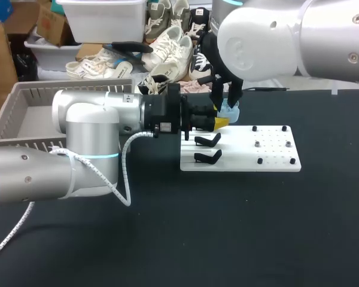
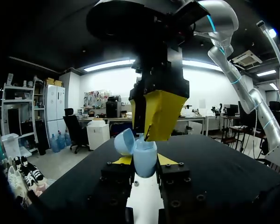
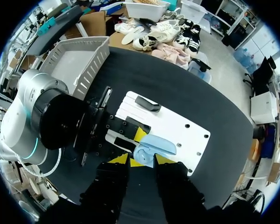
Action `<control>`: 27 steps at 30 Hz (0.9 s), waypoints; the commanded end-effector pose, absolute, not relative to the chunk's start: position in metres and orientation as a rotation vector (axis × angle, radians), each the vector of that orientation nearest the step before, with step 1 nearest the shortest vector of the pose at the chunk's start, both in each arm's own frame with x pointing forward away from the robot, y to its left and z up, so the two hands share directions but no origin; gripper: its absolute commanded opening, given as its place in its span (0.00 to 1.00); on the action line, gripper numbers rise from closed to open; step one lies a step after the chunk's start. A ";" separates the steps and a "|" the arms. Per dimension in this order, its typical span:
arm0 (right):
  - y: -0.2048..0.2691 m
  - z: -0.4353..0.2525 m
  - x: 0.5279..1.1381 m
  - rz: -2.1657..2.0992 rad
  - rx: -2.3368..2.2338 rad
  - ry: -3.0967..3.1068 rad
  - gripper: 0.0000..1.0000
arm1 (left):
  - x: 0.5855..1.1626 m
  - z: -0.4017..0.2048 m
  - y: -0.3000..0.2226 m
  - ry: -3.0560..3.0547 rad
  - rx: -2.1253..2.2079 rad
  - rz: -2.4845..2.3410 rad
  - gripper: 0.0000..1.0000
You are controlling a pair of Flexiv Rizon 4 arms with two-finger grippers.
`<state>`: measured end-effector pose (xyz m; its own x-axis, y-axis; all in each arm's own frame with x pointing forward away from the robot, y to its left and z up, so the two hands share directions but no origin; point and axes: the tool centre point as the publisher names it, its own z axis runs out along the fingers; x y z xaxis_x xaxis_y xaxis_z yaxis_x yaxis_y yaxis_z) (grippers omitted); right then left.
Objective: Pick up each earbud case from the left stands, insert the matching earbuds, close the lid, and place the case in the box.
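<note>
The pale-blue earbud case (image 1: 230, 111), lid open, is held clamped between the left fingers (image 1: 220, 123) at the frame's centre. The right fingers (image 1: 217, 92) do not grip it. It is judged light, rigid and slippery, and is best taken by the body's sides, not the hinged lid.

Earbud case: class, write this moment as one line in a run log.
Left claw: shut on earbud case | lid: open | right claw: directly above case | case: held over white board
</note>
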<state>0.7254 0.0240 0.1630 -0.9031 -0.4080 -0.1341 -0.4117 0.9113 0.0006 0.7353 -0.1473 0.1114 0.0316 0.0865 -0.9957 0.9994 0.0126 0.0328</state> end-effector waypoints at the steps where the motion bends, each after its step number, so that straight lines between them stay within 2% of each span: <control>1: 0.013 0.175 0.716 0.069 -0.625 2.898 0.31 | 0.736 0.111 -0.147 1.253 1.277 -1.134 0.00; 16: -0.026 0.189 0.762 0.146 -0.494 2.865 0.31 | 0.736 0.111 -0.147 1.253 1.277 -1.134 0.00; 27: -0.027 0.168 0.798 0.171 -0.445 2.930 0.33 | 0.736 0.111 -0.147 1.253 1.277 -1.134 0.00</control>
